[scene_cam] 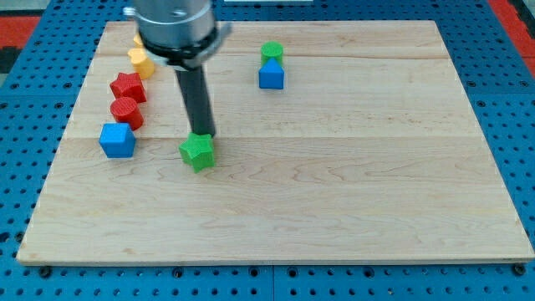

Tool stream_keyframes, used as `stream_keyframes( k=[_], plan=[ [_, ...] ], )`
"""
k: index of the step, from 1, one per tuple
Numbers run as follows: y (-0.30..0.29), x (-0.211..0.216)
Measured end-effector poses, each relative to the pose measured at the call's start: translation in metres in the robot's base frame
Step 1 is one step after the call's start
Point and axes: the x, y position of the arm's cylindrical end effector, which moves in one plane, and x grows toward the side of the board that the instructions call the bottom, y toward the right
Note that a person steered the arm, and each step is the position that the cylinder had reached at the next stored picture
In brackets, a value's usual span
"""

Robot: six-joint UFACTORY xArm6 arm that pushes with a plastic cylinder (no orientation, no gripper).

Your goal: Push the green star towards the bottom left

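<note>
No lettering or brand shows anywhere on the blocks or the wooden tabletop [351,192], which sits on a blue pegboard base [25,75]. Counting up: eight blocks in view. Two greens, the green star [198,152] left of centre and a green cylinder [272,52] at the far side; two blues, a blue cube [117,140] at the left and a blue block [271,75] just in front of the green cylinder and touching it; two reds, a red star [128,86] and a red cylinder [127,112] stacked in a column on the left; and two yellow blocks [140,61] beyond them, the farther one partly hidden by the arm. The tool is a plain dark rod with nothing to open or close, and it grips nothing; my tip [204,135] stands right at the far edge of the green star, apparently touching it, slightly to its right.
</note>
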Motion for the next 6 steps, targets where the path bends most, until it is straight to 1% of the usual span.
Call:
stream_keyframes(
  k=[1, 2, 3, 4, 5, 6],
  plan=[
    [0.0, 0.015],
    [-0.022, 0.043],
    [0.022, 0.046],
    [-0.018, 0.069],
    [0.013, 0.071],
    [-0.022, 0.08]
  ],
)
